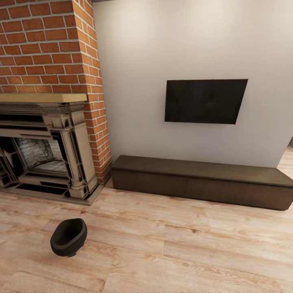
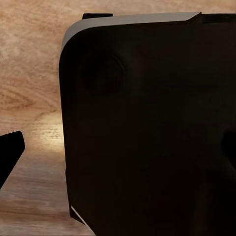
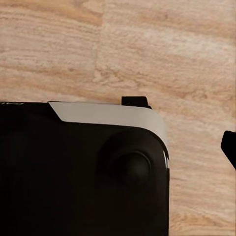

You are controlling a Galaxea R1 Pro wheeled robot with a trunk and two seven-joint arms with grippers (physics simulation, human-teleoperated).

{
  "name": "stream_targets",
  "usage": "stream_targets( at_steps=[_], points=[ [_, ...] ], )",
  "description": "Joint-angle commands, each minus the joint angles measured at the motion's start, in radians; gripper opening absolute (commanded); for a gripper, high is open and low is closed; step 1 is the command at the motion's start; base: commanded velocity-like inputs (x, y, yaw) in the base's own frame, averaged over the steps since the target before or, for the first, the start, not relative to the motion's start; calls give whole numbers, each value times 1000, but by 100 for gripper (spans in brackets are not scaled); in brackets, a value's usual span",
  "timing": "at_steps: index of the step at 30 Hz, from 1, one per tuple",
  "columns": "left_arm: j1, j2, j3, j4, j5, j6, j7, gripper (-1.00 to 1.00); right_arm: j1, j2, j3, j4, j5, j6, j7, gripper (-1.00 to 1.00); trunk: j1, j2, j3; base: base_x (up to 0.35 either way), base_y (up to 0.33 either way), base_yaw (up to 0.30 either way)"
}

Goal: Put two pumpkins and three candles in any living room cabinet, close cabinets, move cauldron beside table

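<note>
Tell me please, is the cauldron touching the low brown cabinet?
Apart. In the head view the cauldron sits on the wood floor in front of the fireplace, with a wide stretch of bare boards between it and the cabinet.

Black rounded housing (image 2: pixel 147 137), grey top edge

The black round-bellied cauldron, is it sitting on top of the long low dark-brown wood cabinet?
No, the black round-bellied cauldron sits on the light wood floor in front of the fireplace, apart from the long low dark-brown wood cabinet.
</note>
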Motion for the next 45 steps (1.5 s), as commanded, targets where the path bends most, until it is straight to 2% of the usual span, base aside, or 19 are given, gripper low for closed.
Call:
stream_targets(
  at_steps=[1,32,45],
  points=[
    [0,0,0,0,0,0,0,100,0,1,0,0,0,0,0,100,0,0,-2,0,0,0],
    [0,3,4,0,2,0,3,100,1,-1,0,1,1,0,5,100,0,0,-52,93,0,0],
    [0,3,5,0,2,0,3,100,0,0,0,1,1,-4,5,100,0,0,-73,15,0,0]
  ],
)
